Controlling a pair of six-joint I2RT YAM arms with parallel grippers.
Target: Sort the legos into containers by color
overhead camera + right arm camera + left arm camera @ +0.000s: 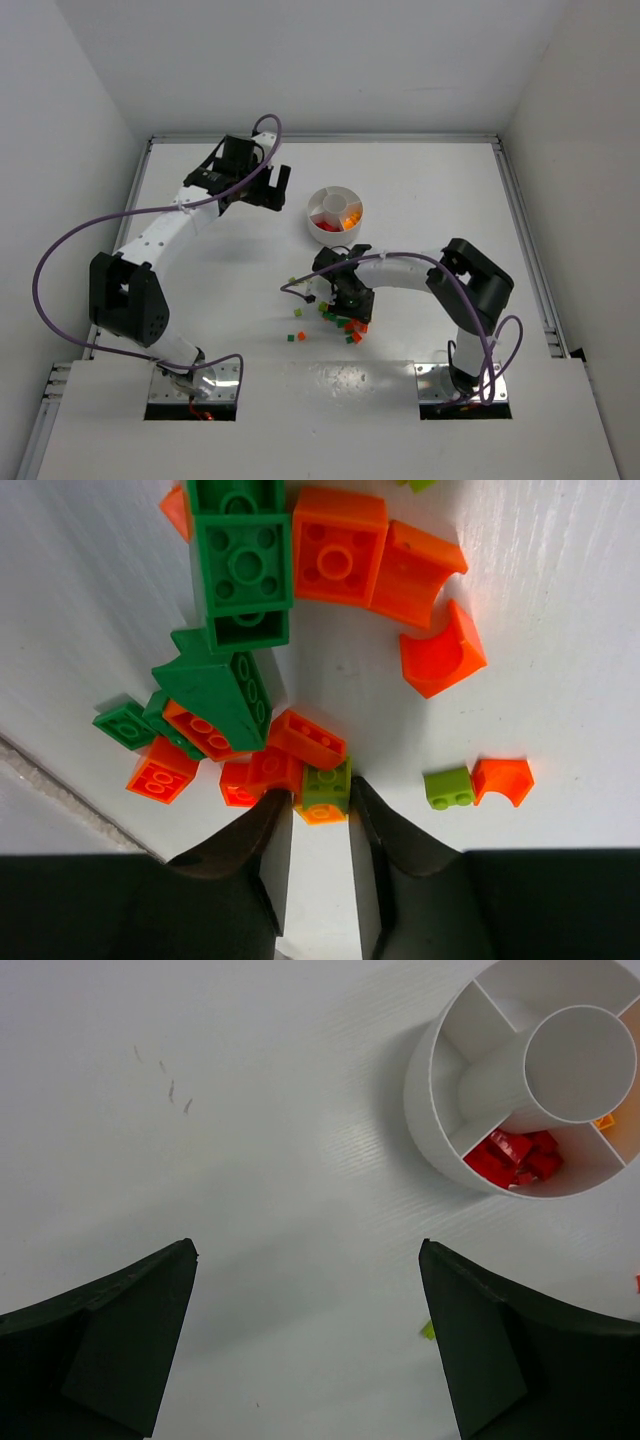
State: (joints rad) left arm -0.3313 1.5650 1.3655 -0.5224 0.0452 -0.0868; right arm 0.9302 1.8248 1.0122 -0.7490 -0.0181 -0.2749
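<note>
A pile of small legos [345, 322] lies on the table in front of the right arm: green [240, 560], orange [338, 548] and red bricks. My right gripper [322, 798] is down at the pile [350, 300], its jaws closed narrowly around a lime-green brick [326, 785] that sits on an orange one. The white dish [312, 215] stands farther back; one wedge holds red bricks [515, 1155], another holds orange ones [350, 212]. My left gripper [308, 1250] is wide open and empty, hovering left of the dish [425, 1090], as the top view shows [275, 190].
A few stray bricks [299, 313] lie left of the pile. Another lime brick [448, 787] and an orange arch piece [503, 780] lie to the right of my right fingers. A tiny lime brick [427, 1330] shows beside my left gripper's right finger. White walls enclose the table.
</note>
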